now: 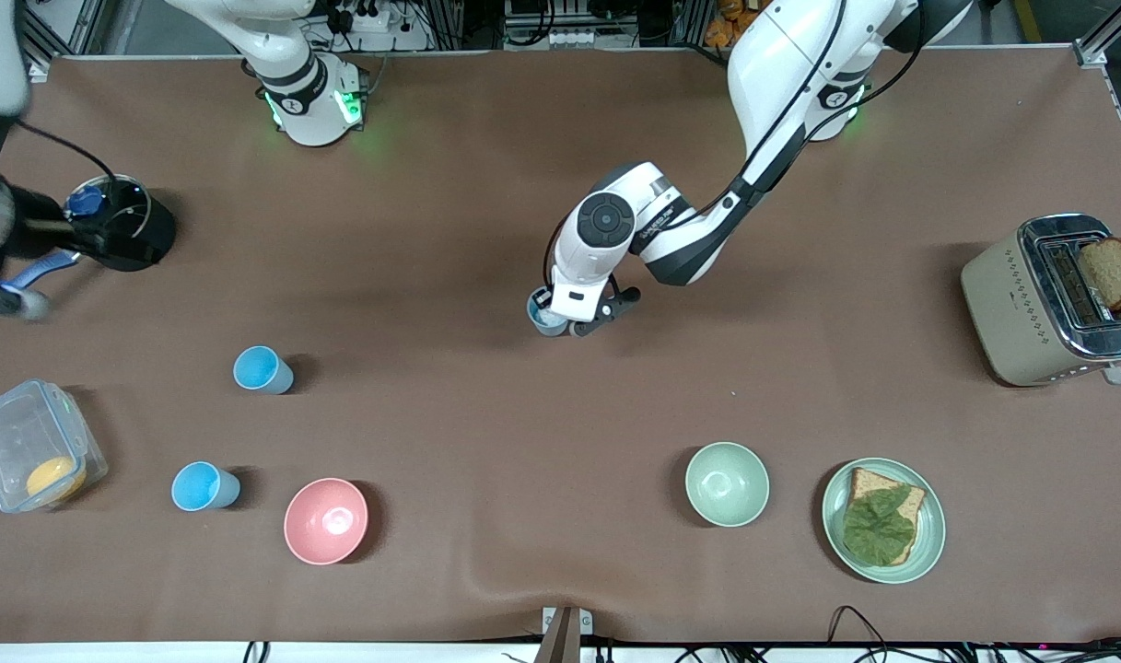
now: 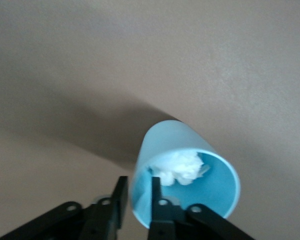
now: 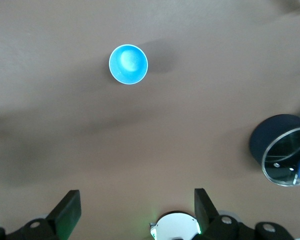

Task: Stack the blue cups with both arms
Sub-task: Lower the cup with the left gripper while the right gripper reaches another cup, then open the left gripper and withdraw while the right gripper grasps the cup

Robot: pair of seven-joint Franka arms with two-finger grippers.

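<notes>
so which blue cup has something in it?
The cup just released by the left gripper, mid-table: white crumpled stuff inside. The two by the pink bowl look empty.

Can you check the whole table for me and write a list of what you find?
Surface: brown cloth, wrinkled at the near edge.
Job's things: a blue cup and a nearer blue cup stand free toward the right arm's end; a third cup is just released.
Clutter: pink bowl, green bowl, plate with bread and lettuce, toaster holding bread, clear box, black container.
Grippers: left gripper opening around the third cup's rim, white stuff inside it; right gripper open, over the cloth near the black container.
Cables: black cable along the left arm; more by the near edge.
Surroundings: power strip by the arms' bases.
</notes>
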